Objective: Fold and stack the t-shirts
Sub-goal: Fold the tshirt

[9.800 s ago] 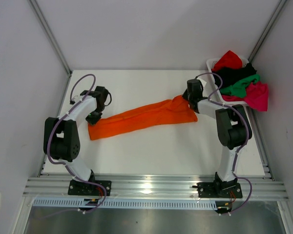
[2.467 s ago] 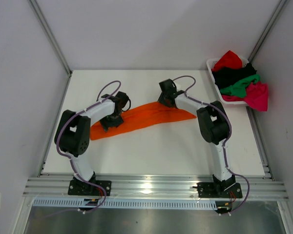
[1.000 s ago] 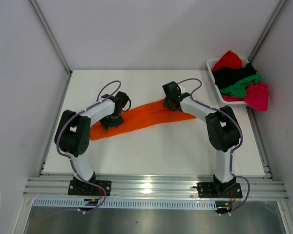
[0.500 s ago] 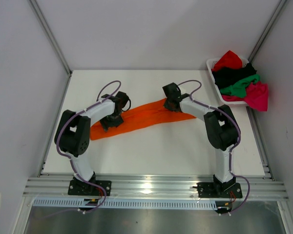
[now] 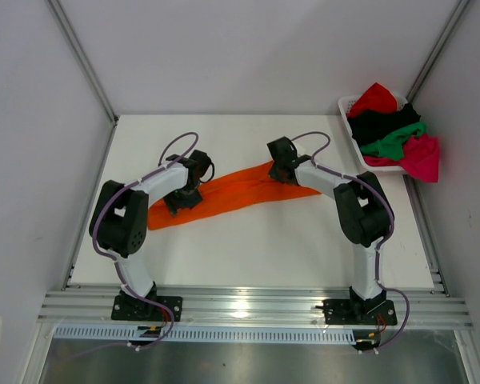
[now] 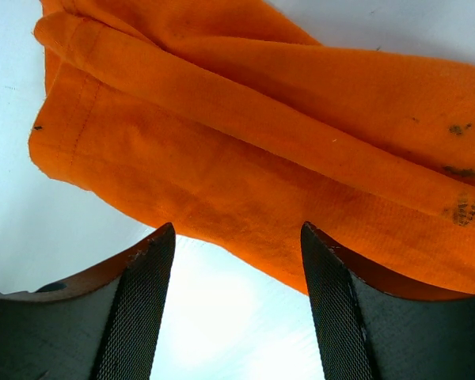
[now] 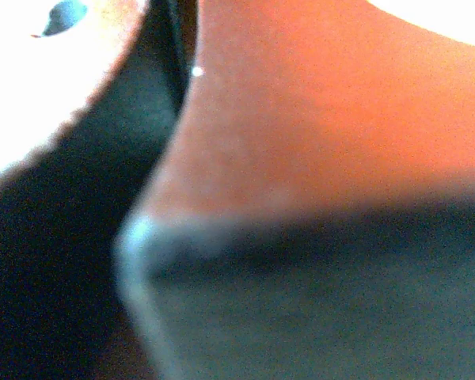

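A bright orange t-shirt (image 5: 232,190) lies bunched into a long diagonal band across the middle of the table. My right gripper (image 5: 282,168) sits at its upper right end, shut on a pinch of the orange cloth. The cloth (image 7: 324,103) fills the blurred right wrist view right up against the dark fingers. My left gripper (image 5: 180,200) hovers over the band's left part, open. In the left wrist view its fingertips (image 6: 162,237) straddle bare table at the near hem of the orange cloth (image 6: 261,142), with nothing between them.
A white slatted basket (image 5: 346,104) stands at the back right corner, heaped with red (image 5: 374,98), black (image 5: 384,122), green (image 5: 394,142) and magenta-pink (image 5: 422,156) t-shirts that spill over its rim. Grey walls close in the table's left, back and right sides.
My right gripper has closed on the upper right end of the orange t-shirt, shifting inward to the left. The left arm has moved to the right and opened its jaws partway.
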Motion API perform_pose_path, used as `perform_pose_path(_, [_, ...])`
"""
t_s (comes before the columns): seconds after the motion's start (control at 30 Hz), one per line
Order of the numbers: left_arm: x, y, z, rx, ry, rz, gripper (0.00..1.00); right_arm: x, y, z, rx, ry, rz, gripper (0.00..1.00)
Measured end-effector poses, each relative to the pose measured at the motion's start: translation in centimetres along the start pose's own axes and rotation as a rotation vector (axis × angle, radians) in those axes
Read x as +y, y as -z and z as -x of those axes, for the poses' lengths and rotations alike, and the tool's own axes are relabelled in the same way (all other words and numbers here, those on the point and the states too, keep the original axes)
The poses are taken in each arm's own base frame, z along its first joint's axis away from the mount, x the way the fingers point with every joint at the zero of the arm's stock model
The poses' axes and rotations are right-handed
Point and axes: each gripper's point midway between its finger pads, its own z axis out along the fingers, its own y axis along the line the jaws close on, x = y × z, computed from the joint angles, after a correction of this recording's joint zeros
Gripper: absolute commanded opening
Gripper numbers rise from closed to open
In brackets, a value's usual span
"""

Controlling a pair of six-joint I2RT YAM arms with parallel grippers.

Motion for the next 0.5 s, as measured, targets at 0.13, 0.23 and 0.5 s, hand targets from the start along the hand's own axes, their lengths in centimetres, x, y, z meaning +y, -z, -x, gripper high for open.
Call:
perform_pose_path(0.13, [0.0,0.0,0.01,0.0,0.0,0.0,0.68,-0.04,0.0,0.0,-0.002,0.002,-0.003,0.36])
perform_pose_path(0.23, [0.0,0.0,0.01,0.0,0.0,0.0,0.68,-0.04,0.04,-0.05,-0.006,0.006,-0.007,0.37])
perform_pose_path(0.5, [0.01,0.0,0.01,0.0,-0.001,0.0,0.68,0.04,0.12,-0.2,-0.009,0.012,-0.01,0.29])
